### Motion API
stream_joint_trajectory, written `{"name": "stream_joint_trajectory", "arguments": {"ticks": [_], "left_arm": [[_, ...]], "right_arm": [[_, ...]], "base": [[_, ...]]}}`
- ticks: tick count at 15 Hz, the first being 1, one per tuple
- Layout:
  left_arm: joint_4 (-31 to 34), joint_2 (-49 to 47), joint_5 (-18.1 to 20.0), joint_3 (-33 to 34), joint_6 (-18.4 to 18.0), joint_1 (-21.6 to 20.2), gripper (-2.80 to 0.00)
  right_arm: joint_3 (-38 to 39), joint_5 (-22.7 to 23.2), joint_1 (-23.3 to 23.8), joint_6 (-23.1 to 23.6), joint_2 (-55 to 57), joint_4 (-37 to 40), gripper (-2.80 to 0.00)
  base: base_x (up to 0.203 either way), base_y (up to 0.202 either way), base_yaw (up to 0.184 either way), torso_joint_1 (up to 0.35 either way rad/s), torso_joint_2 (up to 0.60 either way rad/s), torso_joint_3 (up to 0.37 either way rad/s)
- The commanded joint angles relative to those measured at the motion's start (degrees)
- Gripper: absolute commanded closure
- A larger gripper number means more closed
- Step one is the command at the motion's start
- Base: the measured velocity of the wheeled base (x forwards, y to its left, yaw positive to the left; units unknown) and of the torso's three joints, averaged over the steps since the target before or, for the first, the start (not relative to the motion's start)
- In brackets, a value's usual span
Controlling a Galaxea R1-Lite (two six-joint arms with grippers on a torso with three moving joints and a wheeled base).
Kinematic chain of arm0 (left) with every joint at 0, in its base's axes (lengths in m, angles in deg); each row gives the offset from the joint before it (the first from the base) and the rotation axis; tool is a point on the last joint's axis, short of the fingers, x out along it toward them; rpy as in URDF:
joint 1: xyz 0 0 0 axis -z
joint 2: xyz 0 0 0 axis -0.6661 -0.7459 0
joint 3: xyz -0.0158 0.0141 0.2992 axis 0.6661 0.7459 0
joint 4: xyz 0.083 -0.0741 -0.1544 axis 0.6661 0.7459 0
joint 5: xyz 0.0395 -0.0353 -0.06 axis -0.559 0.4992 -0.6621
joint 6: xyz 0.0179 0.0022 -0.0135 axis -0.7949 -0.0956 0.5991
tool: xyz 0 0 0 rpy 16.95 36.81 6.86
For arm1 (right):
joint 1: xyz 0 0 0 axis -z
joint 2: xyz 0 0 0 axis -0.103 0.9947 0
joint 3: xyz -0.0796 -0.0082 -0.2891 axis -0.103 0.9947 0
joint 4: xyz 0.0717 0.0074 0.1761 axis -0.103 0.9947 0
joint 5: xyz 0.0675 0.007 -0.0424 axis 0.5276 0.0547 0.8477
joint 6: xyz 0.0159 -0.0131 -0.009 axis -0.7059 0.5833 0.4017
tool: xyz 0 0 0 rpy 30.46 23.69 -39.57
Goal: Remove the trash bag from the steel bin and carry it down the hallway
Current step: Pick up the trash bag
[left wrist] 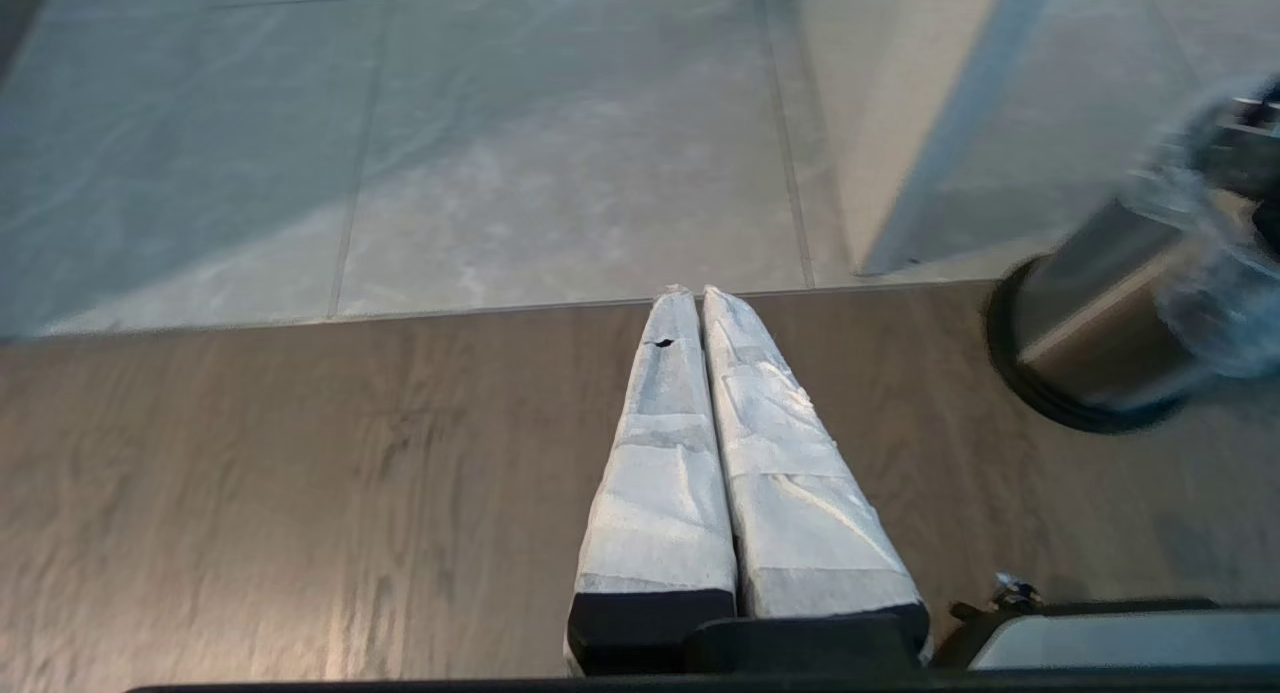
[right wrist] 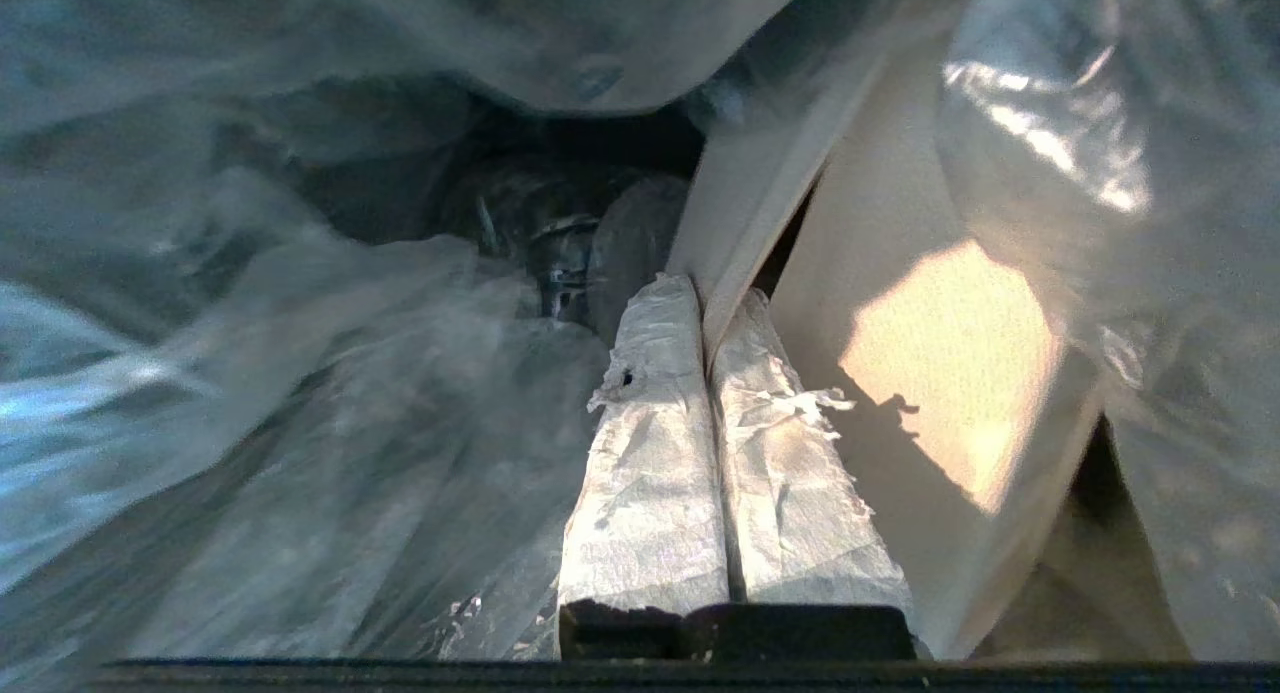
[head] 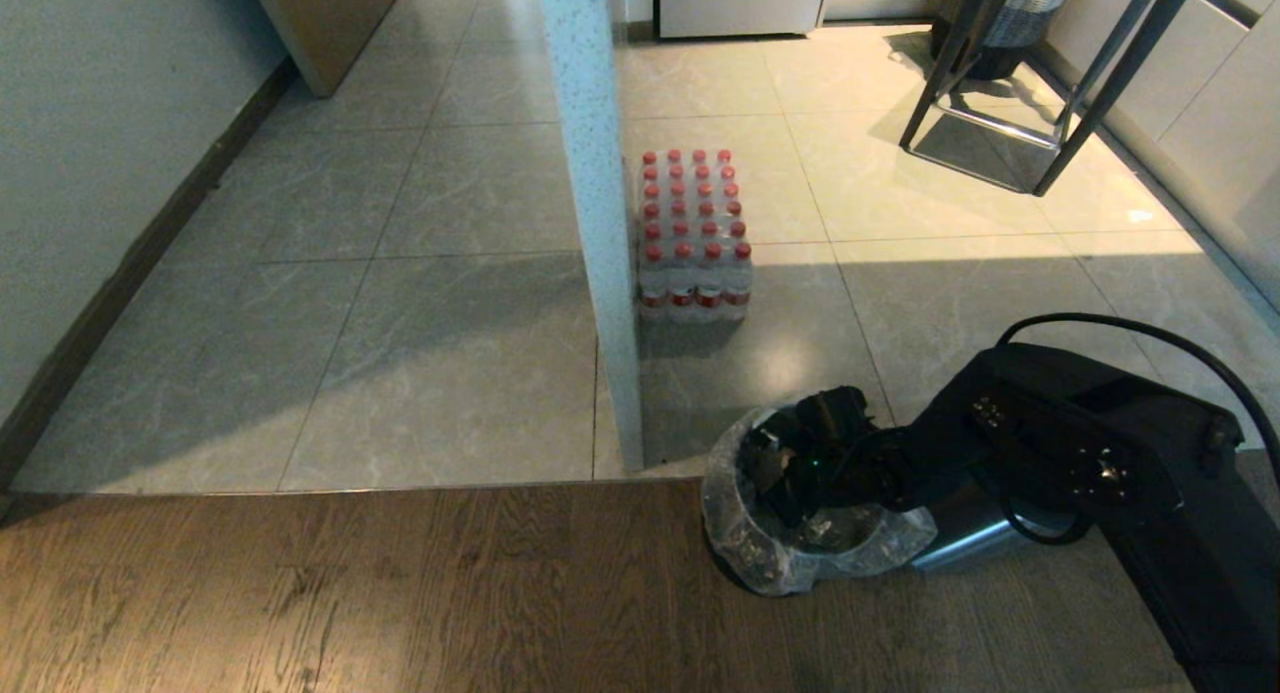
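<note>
Steel bin [head: 965,533] stands on the wood floor by the pillar [head: 600,223], trash bag [head: 760,548] lining it. Right gripper [right wrist: 708,318] inside the bag, fingers pinched together on a thin tan sheet edge, maybe bag film too. Lift straight, slowly. Left gripper [left wrist: 697,295] closed, empty, parked.

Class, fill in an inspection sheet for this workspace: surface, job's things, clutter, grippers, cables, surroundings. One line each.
Surface: wood-look floor nearest the robot, grey tiles beyond.
Job's things: steel bin upright on the wood floor; trash bag in it, its edge folded over the rim.
Clutter: pack of red-capped bottles on the tiles beside a white pillar.
Grippers: right gripper inside the bag, jaws shut on a tan scrap; left gripper shut, empty, above the floor.
Cables: black cable looping over the right arm.
Surroundings: dark metal table legs, white wall.
</note>
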Motion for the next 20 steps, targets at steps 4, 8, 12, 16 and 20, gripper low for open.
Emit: {"name": "stream_joint_trajectory", "arguments": {"ticks": [4,8,12,16,20], "left_arm": [[-0.01,0.0,0.0,0.0,0.0,0.0,0.0],[-0.01,0.0,0.0,0.0,0.0,0.0,0.0],[-0.01,0.0,0.0,0.0,0.0,0.0,0.0],[-0.01,0.0,0.0,0.0,0.0,0.0,0.0],[-0.01,0.0,0.0,0.0,0.0,0.0,0.0]], "right_arm": [[4.16,0.15,0.65,0.02,-7.53,3.37,0.0],[9.06,0.3,2.14,-0.67,-16.59,7.52,0.0],[17.31,0.45,2.51,-2.77,-25.92,8.69,0.0],[21.88,0.51,2.57,-4.66,-33.7,10.22,0.0],[23.93,0.6,2.66,-4.72,-35.66,10.26,0.0]], "base": [[0.0,0.0,0.0,0.0,0.0,0.0],[0.0,0.0,0.0,0.0,0.0,0.0],[0.0,0.0,0.0,0.0,0.0,0.0],[0.0,0.0,0.0,0.0,0.0,0.0],[0.0,0.0,0.0,0.0,0.0,0.0]]}}
